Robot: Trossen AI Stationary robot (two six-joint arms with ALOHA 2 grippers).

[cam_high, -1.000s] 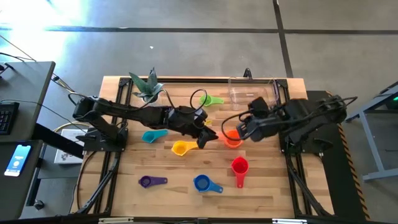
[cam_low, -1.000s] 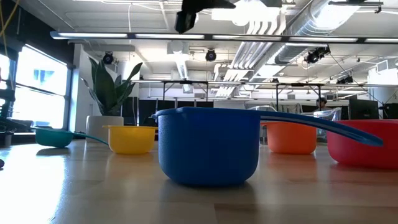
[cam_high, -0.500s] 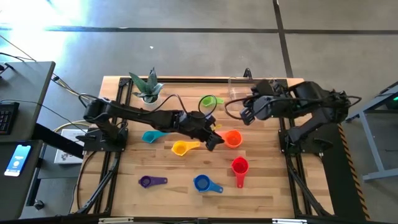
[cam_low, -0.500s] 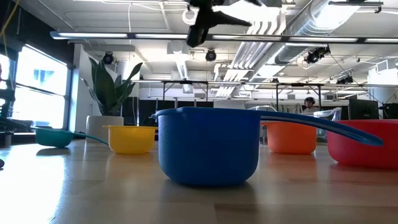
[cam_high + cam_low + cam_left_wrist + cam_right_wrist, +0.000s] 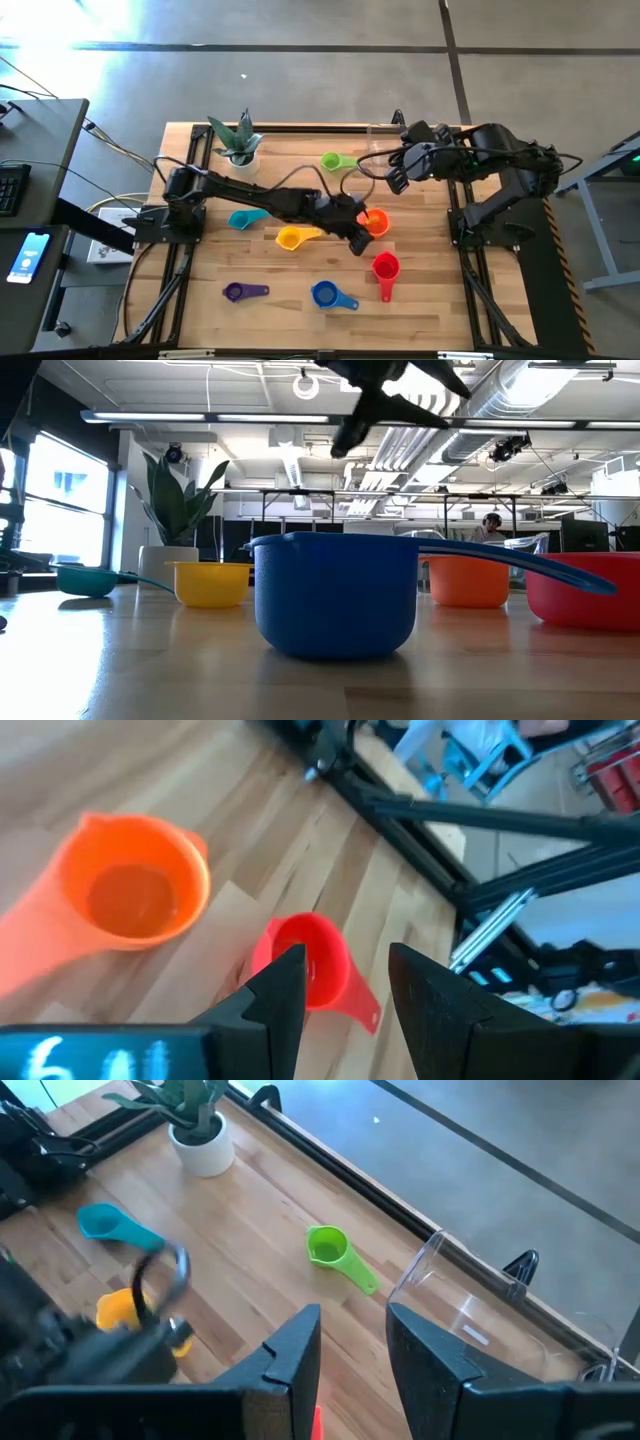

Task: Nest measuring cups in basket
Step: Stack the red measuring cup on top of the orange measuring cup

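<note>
left gripper (image 5: 360, 243): fingers apart, empty, above table | orange cup (image 5: 375, 221) just beside it, red cup (image 5: 385, 267) near | right gripper (image 5: 393, 180): fingers parted, empty, raised by basket (image 5: 385, 140) | green cup (image 5: 333, 161) near basket

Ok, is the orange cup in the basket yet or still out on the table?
Out. The orange cup sits upright and empty on the wooden table, by the open left gripper, apart from the basket.
</note>
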